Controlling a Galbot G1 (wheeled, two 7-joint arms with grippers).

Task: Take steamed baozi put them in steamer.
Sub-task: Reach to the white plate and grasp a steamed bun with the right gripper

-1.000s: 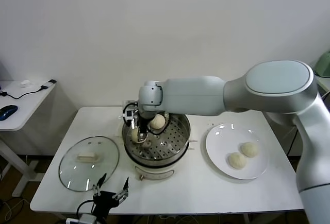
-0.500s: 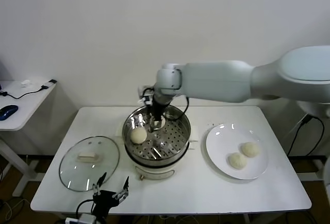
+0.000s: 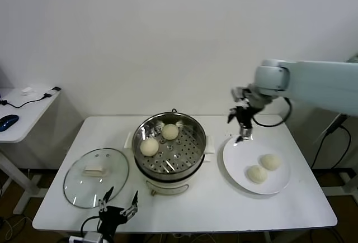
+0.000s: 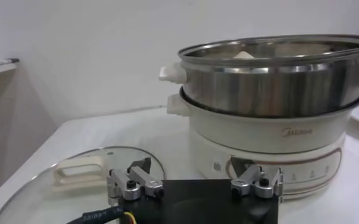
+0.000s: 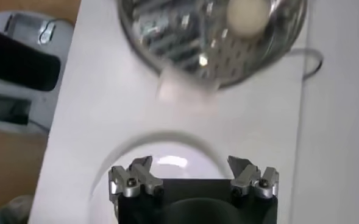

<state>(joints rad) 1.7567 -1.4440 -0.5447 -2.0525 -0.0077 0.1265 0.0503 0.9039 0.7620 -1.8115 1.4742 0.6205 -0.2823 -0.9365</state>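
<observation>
The steamer (image 3: 170, 151) stands upright at the centre of the white table (image 3: 212, 209), mouth facing up; being round, it has no long axis. Its white side handles (image 3: 209, 144) project toward the left and right of the table. In the left wrist view the steel pot (image 4: 277, 73) sits level on its white base (image 4: 270, 137).

Two steamed baozi lie on the perforated tray inside the steamer: one (image 3: 149, 147) at the robot's left side of the tray, one (image 3: 170, 132) toward the far rim. They are near each other but apart. Two more baozi (image 3: 270, 162) (image 3: 257, 174) rest on the white plate (image 3: 235, 156) to the robot's right of the steamer, just beside each other. All four are round domes with no distinct long axis. Which way each one faces cannot be told.

The right gripper (image 3: 241, 127) hangs in the air above the far left rim of the plate, pointing down. Its fingers (image 5: 133, 178) stand spread apart and hold nothing. The right wrist view looks down on the plate rim and on the steamer with one baozi (image 5: 247, 16) inside.

The left gripper (image 3: 118, 205) is parked low at the near table edge, in front of the glass lid (image 3: 96, 177). Its fingers (image 4: 130, 182) are spread and empty. The lid lies flat on the table, to the robot's left of the steamer, its cream handle (image 3: 94, 170) on top.
</observation>
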